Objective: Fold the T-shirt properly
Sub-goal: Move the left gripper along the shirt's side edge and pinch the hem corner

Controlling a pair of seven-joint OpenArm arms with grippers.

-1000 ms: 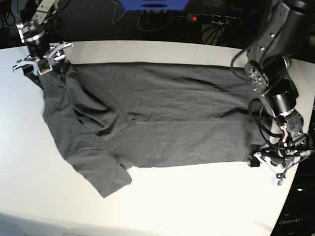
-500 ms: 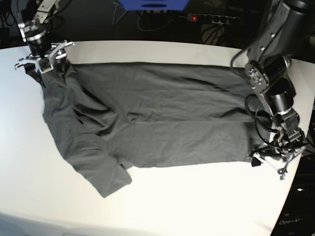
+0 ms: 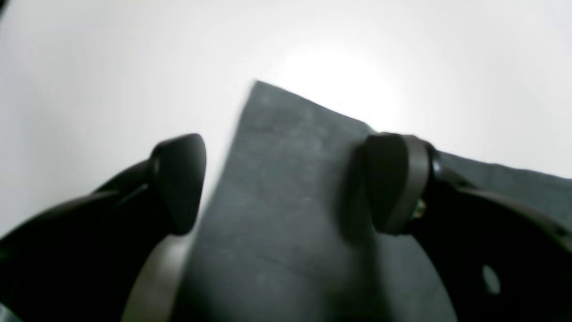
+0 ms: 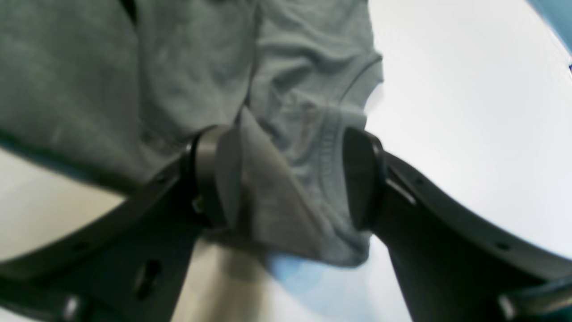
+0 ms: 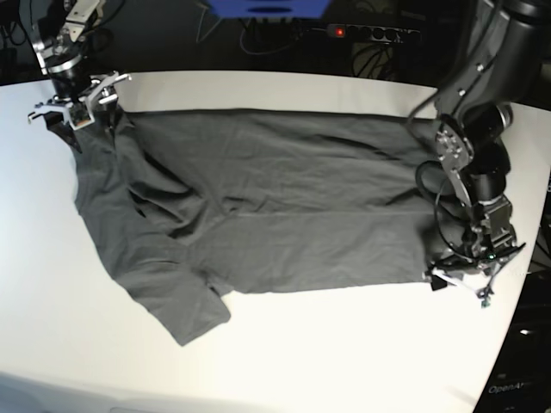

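- Lying flat on the white table (image 5: 284,353) is one T-shirt (image 5: 258,198), dark charcoal grey and plain, the only garment in sight.
- Two arms work the scene, each ending in one two-fingered gripper.
- The shirt's long axis runs across the base view from side to side: the hem end lies toward that view's right, the collar and shoulders toward its left.
- One short sleeve sticks out toward the near left corner, its cuff edge curled over; the fabric around it is creased, while the body is smoother.
- The left gripper (image 5: 461,280) sits low at the near hem corner on the base view's right. From its wrist camera, the jaws stand wide apart, one finger over bare table and the other finger (image 3: 395,183) over the cloth, with the hem corner (image 3: 286,179) lying between them, not pinched.
- The right gripper (image 5: 73,99) is at the far left corner of the shirt. Its wrist view shows the jaws spread, with the ribbed collar (image 4: 330,152) and a bunched fold of fabric between them; one pad touches the fold, but the jaws are not closed on it.
- A power strip (image 5: 374,33) with a red light lies beyond the far edge of the table.
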